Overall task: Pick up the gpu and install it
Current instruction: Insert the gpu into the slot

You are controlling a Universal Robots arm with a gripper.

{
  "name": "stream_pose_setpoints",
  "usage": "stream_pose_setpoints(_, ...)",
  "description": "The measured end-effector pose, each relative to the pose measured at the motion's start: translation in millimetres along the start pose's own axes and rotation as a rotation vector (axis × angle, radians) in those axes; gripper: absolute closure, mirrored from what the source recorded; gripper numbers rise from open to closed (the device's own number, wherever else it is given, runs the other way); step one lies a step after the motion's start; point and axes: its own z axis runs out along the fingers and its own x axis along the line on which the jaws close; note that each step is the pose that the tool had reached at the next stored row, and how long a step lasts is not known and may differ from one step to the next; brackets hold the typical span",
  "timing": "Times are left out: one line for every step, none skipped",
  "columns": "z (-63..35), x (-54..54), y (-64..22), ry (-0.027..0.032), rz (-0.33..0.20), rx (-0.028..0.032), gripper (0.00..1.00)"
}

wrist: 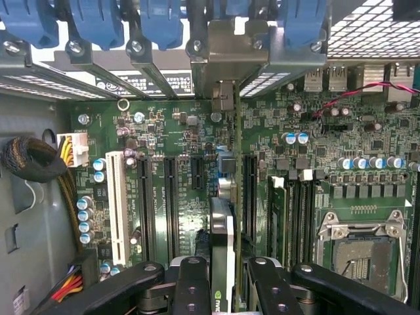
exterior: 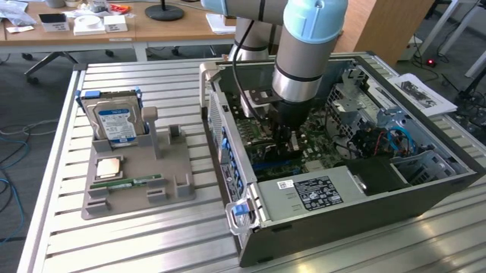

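Black two-finger gripper [wrist: 226, 279] inside open grey metal computer case [exterior: 357, 205].
Jaws clamped on thin dark gpu [wrist: 222, 226], edge-on over green motherboard [wrist: 174, 128].

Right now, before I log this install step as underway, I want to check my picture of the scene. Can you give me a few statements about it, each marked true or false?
1. The gripper holds the thin, flat gpu card edge-on above the green motherboard. True.
2. The silver hard drive with the blue label lies inside the dark grey computer case. False: it stands upright in the grey plastic holder, outside the case on the exterior view's left.
3. The narrow green memory stick lies flat on the grey plastic holder. True.
4. The dark grey computer case is closed up. False: its side is open, the motherboard is exposed and the arm reaches inside.
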Motion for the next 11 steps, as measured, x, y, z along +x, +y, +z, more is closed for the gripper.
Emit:
stream_pose_setpoints(0.1,0.0,0.0,-0.0001,0.0,0.0001,0.73)
stream_pose_setpoints(0.2,0.0,0.1,-0.0003,0.0,0.0002,0.73)
stream_pose_setpoints(0.3,-0.1,0.1,-0.0006,0.0,0.0,0.73)
stream_pose_setpoints(0.3,-0.1,0.1,-0.0006,0.0,-0.0001,0.73)
stream_pose_setpoints(0.3,-0.1,0.1,-0.0007,0.0,0.0,0.73)
stream_pose_setpoints(0.3,-0.1,0.1,-0.0007,0.0,0.0,0.73)
stream_pose_setpoints(0.3,-0.2,0.1,-0.0006,0.0,0.0,0.73)
stream_pose_setpoints(0.3,-0.2,0.1,-0.0006,0.0,0.0,0.73)
stream_pose_setpoints(0.3,-0.2,0.1,-0.0006,0.0,0.0,0.73)
stream_pose_setpoints(0.3,-0.2,0.1,-0.0006,0.0,0.0,0.73)
stream_pose_setpoints(0.3,-0.3,0.1,-0.0006,0.0,0.0,0.73)
